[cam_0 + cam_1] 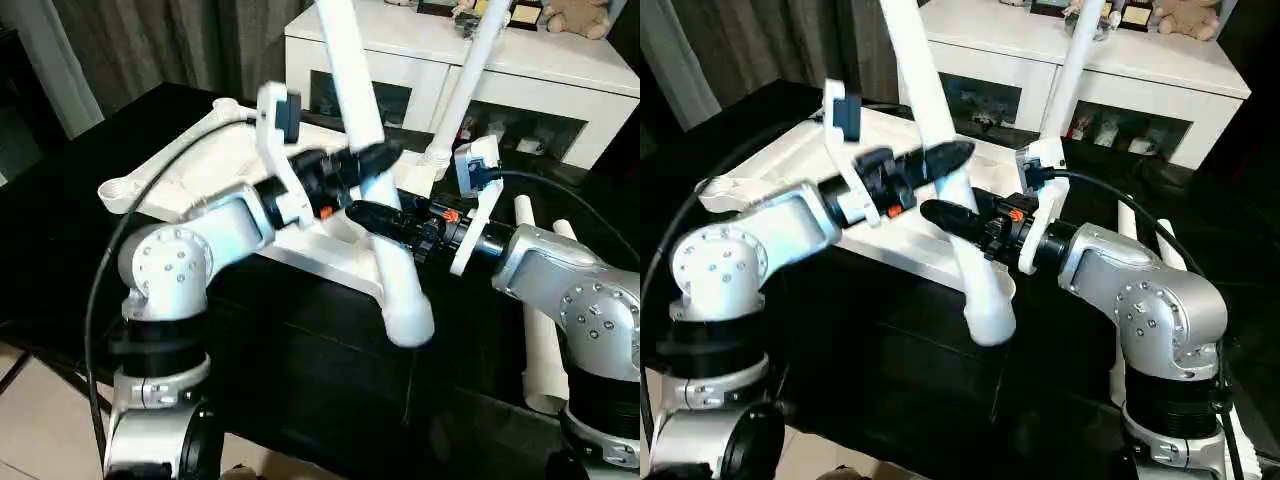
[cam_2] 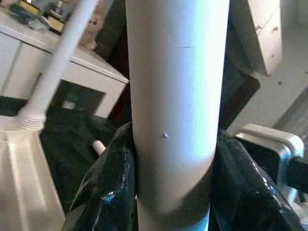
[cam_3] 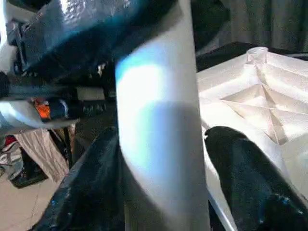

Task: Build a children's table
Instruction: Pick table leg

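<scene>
Left gripper [image 1: 368, 160] clamped around a white table leg [image 1: 350, 70], fingers [image 2: 108, 192] pressed to both sides. Right gripper [image 1: 945, 215] just below it on the same leg; one finger [image 3: 250, 178] stands slightly off the leg, so jaws apart, grip loose. Leg leans, lower end at near corner socket [image 1: 405, 310] of the upturned tabletop [image 1: 180, 170] on a black surface [image 1: 300, 380]. Second leg [image 1: 470, 70] upright in far corner. Two loose legs [image 1: 540, 350] beside right arm. White cabinet [image 1: 560, 80] behind.

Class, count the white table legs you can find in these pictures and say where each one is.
4: one leg stands at the near corner socket with both grippers at it, one stands in a far corner, and two lie beside the right arm, partly hidden.
</scene>
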### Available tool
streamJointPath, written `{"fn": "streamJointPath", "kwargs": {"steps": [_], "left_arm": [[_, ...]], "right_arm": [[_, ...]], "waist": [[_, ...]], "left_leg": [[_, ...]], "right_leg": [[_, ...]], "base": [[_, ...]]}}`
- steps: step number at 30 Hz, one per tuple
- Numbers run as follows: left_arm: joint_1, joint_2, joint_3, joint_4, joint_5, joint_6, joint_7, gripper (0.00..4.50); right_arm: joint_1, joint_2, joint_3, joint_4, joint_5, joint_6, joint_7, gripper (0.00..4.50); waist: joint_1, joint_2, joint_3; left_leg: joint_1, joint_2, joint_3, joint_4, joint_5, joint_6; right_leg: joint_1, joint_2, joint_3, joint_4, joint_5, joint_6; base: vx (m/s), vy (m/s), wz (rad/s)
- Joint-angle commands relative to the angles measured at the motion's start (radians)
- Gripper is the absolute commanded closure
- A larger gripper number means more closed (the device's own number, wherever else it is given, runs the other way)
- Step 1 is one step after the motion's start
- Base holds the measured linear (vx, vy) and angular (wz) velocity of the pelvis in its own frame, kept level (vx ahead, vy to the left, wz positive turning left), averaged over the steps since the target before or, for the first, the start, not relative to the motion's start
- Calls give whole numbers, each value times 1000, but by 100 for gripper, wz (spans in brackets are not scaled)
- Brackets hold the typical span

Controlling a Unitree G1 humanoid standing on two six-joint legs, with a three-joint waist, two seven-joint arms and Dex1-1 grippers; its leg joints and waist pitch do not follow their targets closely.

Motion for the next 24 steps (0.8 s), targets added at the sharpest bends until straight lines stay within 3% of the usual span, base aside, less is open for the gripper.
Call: {"fn": "streamJointPath", "kwargs": {"steps": [1,5,10,23,24], "left_arm": [[-42,14,22,23,18,-27,6,271],[-83,43,44,52,14,-36,-8,271],[-120,86,27,67,2,-29,-60,271],[-156,106,13,85,-7,-27,-104,271],[-161,108,11,89,-2,-31,-107,271]], "right_arm": [[-4,-26,-3,-11,5,-6,6,126],[7,-54,-25,-25,34,18,20,89],[5,-84,-45,-22,58,48,26,38],[-1,-106,12,-28,61,73,11,34],[0,-107,29,-27,53,74,8,61]], "waist": [[-1,-3,-61],[2,-2,-61],[3,-1,-64],[3,-2,-63],[3,-2,-62]], "left_leg": [[11,35,-12,-72,-141,-33],[13,35,-14,-72,-140,-34],[13,35,-12,-69,-113,-29],[12,37,-12,-69,-125,-34],[13,37,-12,-69,-126,-35]], "right_leg": [[50,-63,39,-78,-241,-99],[50,-64,39,-77,-242,-91],[51,-65,39,-69,-188,-126],[51,-67,39,-72,-225,-127],[51,-67,38,-72,-226,-127]], "base": [[0,0,0],[0,0,0],[0,0,0],[0,0,0],[0,0,0]]}}
